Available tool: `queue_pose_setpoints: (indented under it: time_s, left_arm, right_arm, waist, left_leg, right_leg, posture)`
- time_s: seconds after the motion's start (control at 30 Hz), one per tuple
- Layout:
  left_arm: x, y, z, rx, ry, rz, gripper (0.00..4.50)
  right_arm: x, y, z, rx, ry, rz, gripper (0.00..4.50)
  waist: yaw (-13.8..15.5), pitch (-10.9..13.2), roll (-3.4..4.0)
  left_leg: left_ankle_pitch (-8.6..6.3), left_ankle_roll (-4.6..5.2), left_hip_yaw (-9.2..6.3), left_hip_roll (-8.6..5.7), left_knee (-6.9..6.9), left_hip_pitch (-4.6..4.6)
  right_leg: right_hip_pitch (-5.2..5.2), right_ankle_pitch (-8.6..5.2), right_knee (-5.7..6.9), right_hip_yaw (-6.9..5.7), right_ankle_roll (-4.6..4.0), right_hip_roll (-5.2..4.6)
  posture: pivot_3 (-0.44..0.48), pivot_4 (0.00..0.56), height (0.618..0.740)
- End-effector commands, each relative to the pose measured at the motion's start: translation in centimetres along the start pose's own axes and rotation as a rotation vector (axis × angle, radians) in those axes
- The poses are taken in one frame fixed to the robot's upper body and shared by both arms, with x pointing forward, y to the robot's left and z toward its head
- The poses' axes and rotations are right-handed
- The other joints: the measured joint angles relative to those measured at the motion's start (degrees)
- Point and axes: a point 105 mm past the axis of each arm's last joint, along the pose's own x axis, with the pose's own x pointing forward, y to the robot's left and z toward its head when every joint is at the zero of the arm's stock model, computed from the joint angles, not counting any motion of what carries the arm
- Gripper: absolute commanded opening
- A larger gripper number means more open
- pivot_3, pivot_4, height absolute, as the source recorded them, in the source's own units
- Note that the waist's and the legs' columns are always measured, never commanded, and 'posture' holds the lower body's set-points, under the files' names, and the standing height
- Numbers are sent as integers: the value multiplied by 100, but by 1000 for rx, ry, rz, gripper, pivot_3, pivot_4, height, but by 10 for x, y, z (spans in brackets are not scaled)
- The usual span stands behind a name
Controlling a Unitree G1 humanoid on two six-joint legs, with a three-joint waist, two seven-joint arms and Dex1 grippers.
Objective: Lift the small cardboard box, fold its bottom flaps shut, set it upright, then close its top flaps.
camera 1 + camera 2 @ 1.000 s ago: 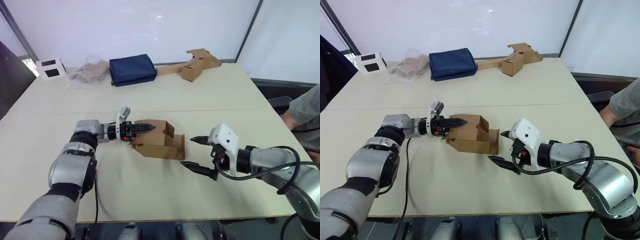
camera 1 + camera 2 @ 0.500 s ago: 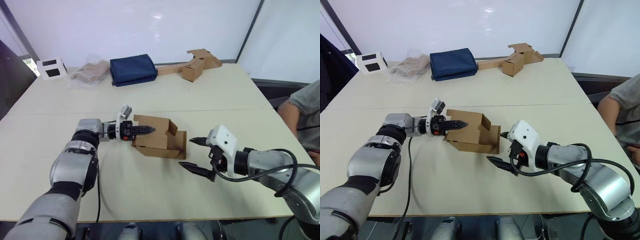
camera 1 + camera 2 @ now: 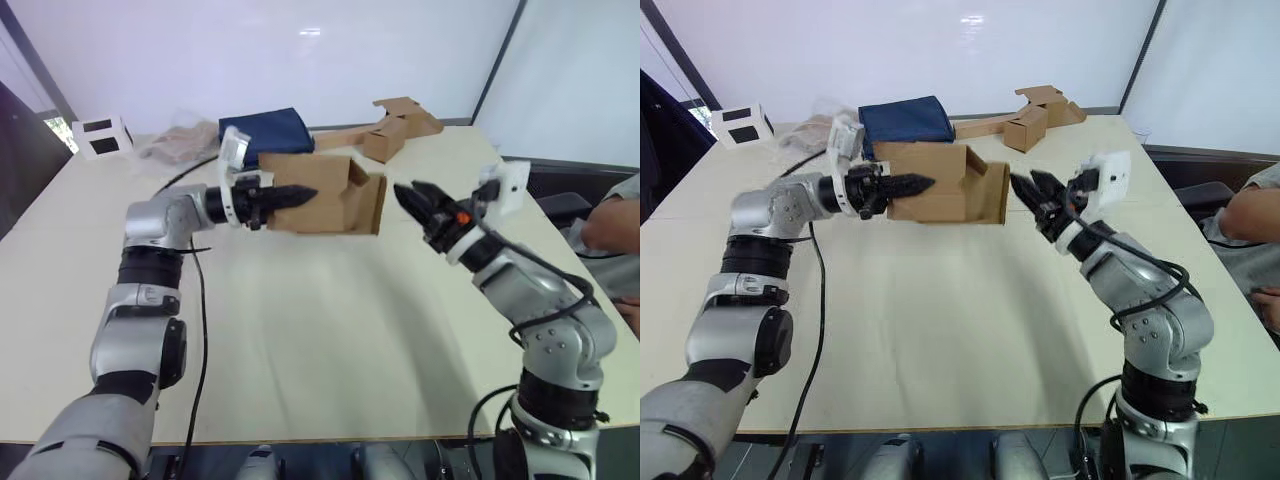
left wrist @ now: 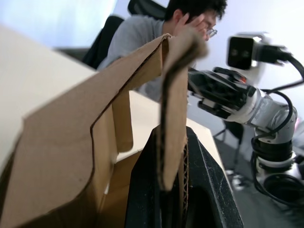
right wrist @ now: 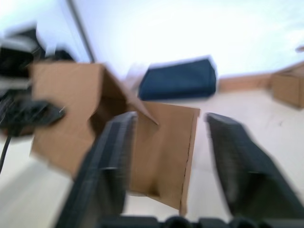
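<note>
The small cardboard box (image 3: 318, 192) hangs in the air above the table, lying on its side. My left gripper (image 3: 285, 195) is shut on one wall of it; in the left wrist view the fingers (image 4: 142, 190) clamp the corrugated edge. At the end facing right, a flap (image 3: 372, 203) stands open. I cannot tell whether that end carries its bottom flaps or its top flaps. My right gripper (image 3: 413, 199) is open, raised just right of that flap and apart from it. In the right wrist view the flap (image 5: 164, 147) sits between the spread fingers (image 5: 107, 156).
A folded navy cloth (image 3: 272, 128), a clear plastic bag (image 3: 180, 142) and a white box with black squares (image 3: 100, 135) lie along the table's far edge. Another brown box with long strips (image 3: 392, 128) lies at the far right. A person's arm (image 3: 612, 222) is beside the table's right edge.
My left gripper has lifted the box off the table and carried it almost straight up. My right gripper has risen from the table to the box's open right end.
</note>
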Motion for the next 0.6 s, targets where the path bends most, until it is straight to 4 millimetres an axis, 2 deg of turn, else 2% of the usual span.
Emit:
queue_pose_setpoints:
  time_s: [0.03,0.07,0.2,0.3,0.47,0.6]
  left_arm:
    - [-1,-11,24,81,-53,-16,0]
    - [0,-12,25,87,-55,-16,0]
    - [3,-18,28,104,-56,-37,0]
    - [4,-20,26,107,-47,-45,0]
    - [2,-18,24,105,-52,-23,0]
    - [2,-23,21,98,-36,-46,0]
  right_arm:
    - [16,2,14,-12,-66,18,295]
    - [18,1,15,-9,-71,19,49]
    - [34,8,20,-11,-87,79,49]
    - [38,16,20,-26,-81,125,49]
    - [35,46,7,-23,-35,267,49]
    - [33,54,-1,-10,-19,294,49]
  waist:
    - [-17,0,0]
    - [-36,0,0]
    - [-81,0,1]
    - [-131,0,1]
    - [-146,0,1]
    - [-140,0,1]
  left_leg:
    - [-1,2,0,0,0,0]
    - [-1,3,1,0,0,0]
    - [-1,3,1,-1,-1,-1]
    - [0,0,0,-1,-4,-1]
    - [14,-24,0,-1,-5,-1]
    - [14,-24,1,-1,-5,-2]
  right_leg:
    - [0,0,1,0,0,0]
    - [-1,0,1,0,0,1]
    - [-3,0,2,0,0,1]
    - [-3,0,1,0,0,1]
    - [-6,0,3,1,0,2]
    - [-7,0,3,2,0,1]
  posture:
    - [0,150,740]
    - [0,150,740]
    - [0,150,740]
    - [0,150,740]
    - [0,150,740]
    - [0,150,740]
